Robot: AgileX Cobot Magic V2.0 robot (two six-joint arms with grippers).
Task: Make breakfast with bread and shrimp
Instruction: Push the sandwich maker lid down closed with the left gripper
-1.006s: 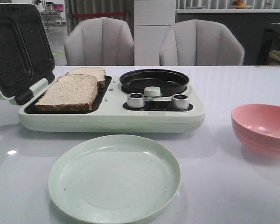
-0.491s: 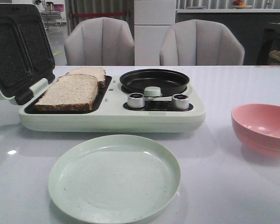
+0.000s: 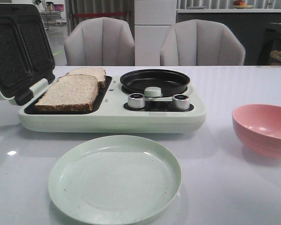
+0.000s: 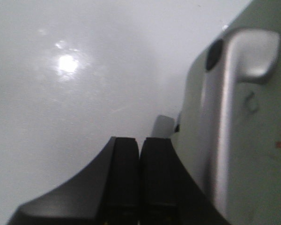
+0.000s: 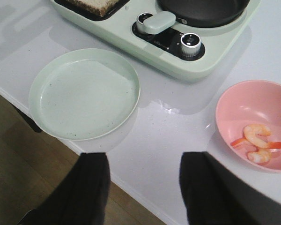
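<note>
My left gripper has moved this past second, so I have started. Bread (image 3: 70, 91) sits in the toaster (image 3: 112, 117) at the table's (image 3: 215, 187) left; shrimp (image 5: 256, 143) in the bowl (image 5: 239, 105), right edge. Left gripper (image 4: 139, 154) nearly closed, right gripper (image 5: 143, 183) spread wide.

Pink bowl (image 3: 264, 129) edge-cropped, shrimp (image 5: 256, 143) partly.

**Black claws, plain surfaces**

We saw the left claw (image 4: 139, 176) as two matte black, flat-faced rectangular fingers on a curved black base. Our right claw (image 5: 143, 187) showed two broad, dark, rounded fingers (image 5: 94, 185), smooth and blurred at the edges.
</note>
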